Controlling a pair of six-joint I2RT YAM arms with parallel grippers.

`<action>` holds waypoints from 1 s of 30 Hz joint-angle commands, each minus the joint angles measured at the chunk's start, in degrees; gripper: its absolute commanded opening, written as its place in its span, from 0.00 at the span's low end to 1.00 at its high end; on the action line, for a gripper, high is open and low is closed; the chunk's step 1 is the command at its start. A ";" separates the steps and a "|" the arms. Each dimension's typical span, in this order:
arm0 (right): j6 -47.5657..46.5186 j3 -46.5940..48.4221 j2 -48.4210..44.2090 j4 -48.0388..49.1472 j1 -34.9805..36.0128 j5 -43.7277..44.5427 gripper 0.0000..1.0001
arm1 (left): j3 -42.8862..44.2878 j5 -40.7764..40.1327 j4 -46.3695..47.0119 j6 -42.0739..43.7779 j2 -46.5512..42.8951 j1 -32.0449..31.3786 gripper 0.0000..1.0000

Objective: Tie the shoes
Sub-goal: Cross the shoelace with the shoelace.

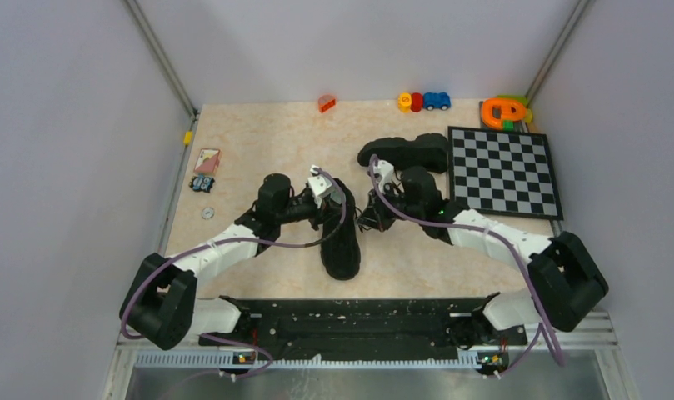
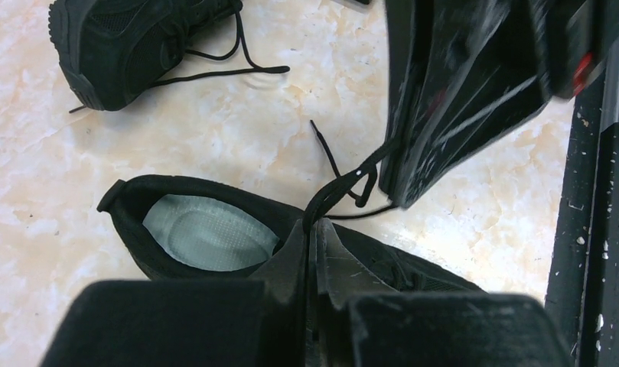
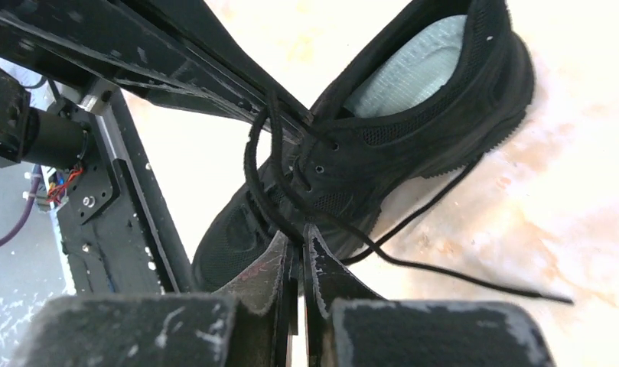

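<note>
shoes: near shoe (image 1: 341, 242) lying mid-table, toe toward the arm bases, pale insole showing; far shoe (image 1: 404, 152) sitting behind it, just beside the checkerboard (image 1: 504, 171), laces trailing loose.
left gripper (image 2: 312, 229): fingers clenching on the near shoe's lace (image 2: 343, 186), just above its opening.
right gripper (image 3: 298, 238): fingers pinching looped lace strands over the eyelets.
step: likely forming the first crossing.
risk: thin lace slipping from either pinch under a hard pull; nothing pinning the shoe, so it could be dragging or tipping; loop snagging on the opposite finger.

You see one shoe (image 1: 343, 246) in the middle of the tabletop (image 1: 258, 142). The other shoe (image 1: 408, 150) lies behind it, beside the chessboard (image 1: 504, 171).
</note>
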 commanded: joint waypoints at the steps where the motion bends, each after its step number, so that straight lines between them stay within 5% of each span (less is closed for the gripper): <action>1: -4.36 9.13 -7.58 -15.93 0.27 7.11 0.00 | 3.07 1.29 0.43 2.22 -1.91 -0.22 0.00; 6: -7.41 19.16 -6.18 -31.91 0.00 10.52 0.00 | 3.86 1.13 -1.07 2.84 -1.69 -0.34 0.00; 15: -16.93 35.11 3.36 -45.67 0.29 24.28 0.01 | 4.44 0.84 -3.28 4.20 -1.49 -1.05 0.00; 30: -29.91 24.74 2.99 -11.82 2.28 16.82 0.09 | 4.51 0.74 -3.94 5.59 -0.93 -1.45 0.00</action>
